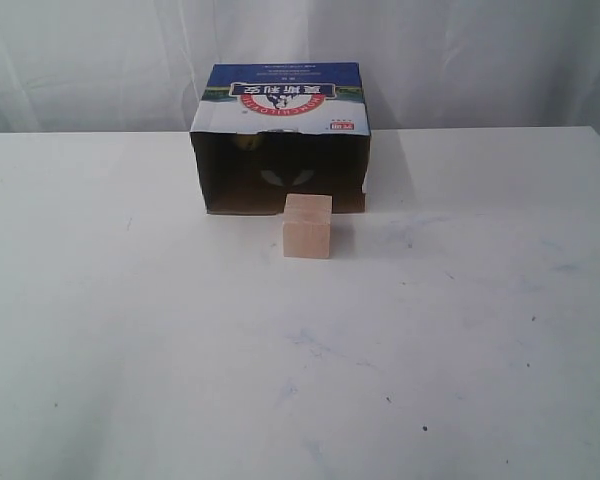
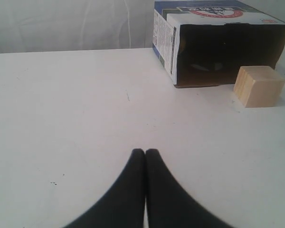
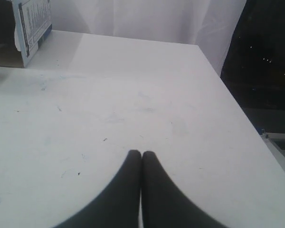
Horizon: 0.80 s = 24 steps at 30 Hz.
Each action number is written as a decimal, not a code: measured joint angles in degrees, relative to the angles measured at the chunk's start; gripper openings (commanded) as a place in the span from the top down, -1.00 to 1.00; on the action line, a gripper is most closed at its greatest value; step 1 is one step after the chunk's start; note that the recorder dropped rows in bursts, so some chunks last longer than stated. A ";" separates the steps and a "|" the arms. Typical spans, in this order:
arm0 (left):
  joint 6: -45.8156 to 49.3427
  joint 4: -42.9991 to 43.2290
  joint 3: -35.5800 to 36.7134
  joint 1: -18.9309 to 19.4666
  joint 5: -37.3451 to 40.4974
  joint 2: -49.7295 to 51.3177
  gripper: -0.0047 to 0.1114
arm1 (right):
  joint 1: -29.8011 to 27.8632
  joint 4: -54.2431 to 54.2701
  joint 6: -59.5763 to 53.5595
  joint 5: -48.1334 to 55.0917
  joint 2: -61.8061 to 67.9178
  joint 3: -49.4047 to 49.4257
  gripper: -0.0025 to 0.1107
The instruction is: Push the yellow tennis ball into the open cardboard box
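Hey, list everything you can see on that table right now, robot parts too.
Box: one, blue-and-white cardboard, dark inside, far middle of the table, open side facing the exterior camera.
Cube: one, pale wood, just in front of the box's opening.
Ball: one, yellowish, faintly seen in the box's dark inside.
Table: one, white, scuffed.
Curtain: white, behind the table.
Left gripper: black, shut, holding nothing.
Right gripper: black, shut, holding nothing.

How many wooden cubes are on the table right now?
1. The wooden cube stands on the table just in front of the open cardboard box, at its mouth. The box's dark inside could hide more.
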 measured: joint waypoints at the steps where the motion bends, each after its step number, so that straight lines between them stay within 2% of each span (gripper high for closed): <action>1: 0.00 0.00 0.00 0.00 0.00 0.00 0.92 | 0.00 0.00 0.00 0.00 0.00 0.00 0.96; 9: -0.34 0.00 0.00 0.00 -0.95 -1.15 0.92 | 0.00 0.17 -0.01 0.08 0.00 0.00 0.96; 13: -5.17 0.00 0.00 0.26 -1.26 -3.56 0.92 | 0.00 0.17 -0.01 0.08 0.00 0.00 0.96; 18: -15.95 0.32 -3.18 3.59 7.44 -7.40 0.92 | 0.00 0.17 -0.01 0.12 0.00 0.00 0.96; 20: -18.55 10.09 -6.61 4.90 10.93 -7.76 0.92 | 0.00 0.17 -0.01 0.12 0.00 0.00 0.96; 21: -22.70 20.13 -8.79 5.28 12.59 -7.76 0.92 | 0.00 0.17 -0.01 0.12 0.00 0.00 0.96; 22: -26.38 25.66 -9.60 5.28 12.91 -7.76 0.92 | 0.00 0.17 -0.01 0.12 0.00 0.00 0.96; 23: -35.86 35.21 -10.38 5.39 12.91 -7.89 0.92 | 0.00 0.17 -0.01 0.12 0.00 0.00 0.96; 24: -42.22 40.53 -10.52 5.51 12.91 -7.94 0.92 | 0.00 0.17 -0.01 0.12 0.00 0.00 0.96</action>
